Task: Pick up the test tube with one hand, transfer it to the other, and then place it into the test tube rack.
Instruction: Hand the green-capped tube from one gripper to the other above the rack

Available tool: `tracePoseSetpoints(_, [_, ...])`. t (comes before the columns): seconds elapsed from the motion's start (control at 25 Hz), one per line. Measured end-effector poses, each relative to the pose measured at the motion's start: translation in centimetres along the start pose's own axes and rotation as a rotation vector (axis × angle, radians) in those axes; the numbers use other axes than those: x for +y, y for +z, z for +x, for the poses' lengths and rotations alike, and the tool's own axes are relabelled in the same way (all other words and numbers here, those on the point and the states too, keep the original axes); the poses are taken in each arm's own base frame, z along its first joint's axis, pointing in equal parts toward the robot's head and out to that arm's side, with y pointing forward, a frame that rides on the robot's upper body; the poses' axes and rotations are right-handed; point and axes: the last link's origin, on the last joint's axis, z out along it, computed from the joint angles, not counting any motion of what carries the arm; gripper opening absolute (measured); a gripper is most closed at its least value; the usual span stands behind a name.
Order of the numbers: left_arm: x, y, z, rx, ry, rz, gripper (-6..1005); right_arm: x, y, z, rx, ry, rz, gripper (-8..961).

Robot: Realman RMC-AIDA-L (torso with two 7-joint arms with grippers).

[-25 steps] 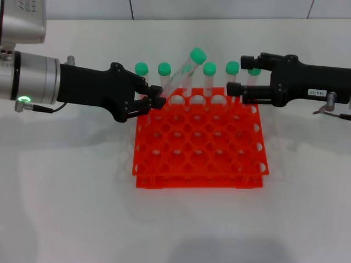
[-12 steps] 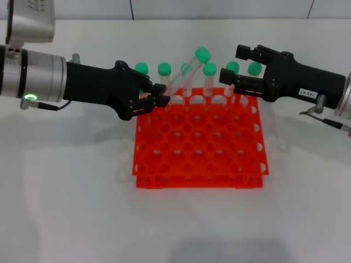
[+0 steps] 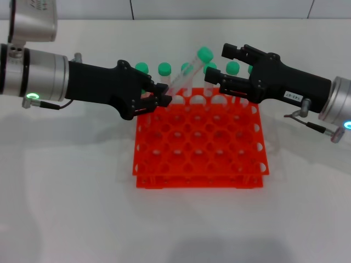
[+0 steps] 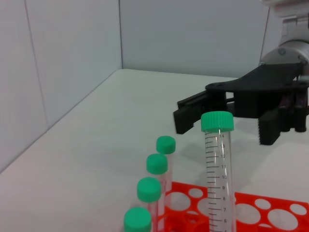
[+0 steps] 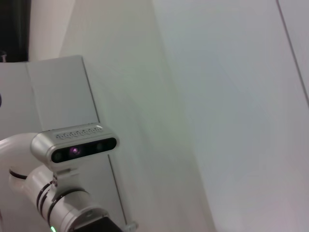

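A white counter (image 3: pixel 66 208) holds a square orange-red test tube rack (image 3: pixel 200 139) pierced with rows of round holes. Several green-capped tubes (image 3: pixel 164 74) stand upright in a line along the rack's far edge.

The left hand (image 3: pixel 159 98), black and unlabelled, reaches in from the left on a silver wrist with a green light. Its fingers are closed on the lower end of the test tube (image 3: pixel 189 68), just above the rack's far left corner. The tube is clear with a green screw cap and leans, its cap raised up and toward the right, higher than the caps of the standing tubes.

The right hand (image 3: pixel 218 68), black with a small white label, comes in from the right on a silver wrist with a blue light. Its two fingers are spread apart, one above the other in the head view, and their tips sit just beside the tilted tube's cap. They are not closed on the tube; whether they touch it cannot be told.

From the left wrist view, the held tube (image 4: pixel 218 169) rises upright with printed measuring marks down its side. The right hand (image 4: pixel 222 123) sits behind its cap with fingers wide on either side. Four capped tubes (image 4: pixel 157 166) line up beside it, above the rack (image 4: pixel 231 208).

The right wrist view shows only pale walls and the left arm with its wrist camera (image 5: pixel 72 145).
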Motion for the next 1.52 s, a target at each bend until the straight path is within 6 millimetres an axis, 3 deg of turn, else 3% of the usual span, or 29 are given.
tracePoseSetpoints(1.52, [0.0, 0.7, 0.3, -0.002, 0.031, 0.004, 273, 1.3, 1.0, 0.6, -0.08, -0.002, 0.013, 709])
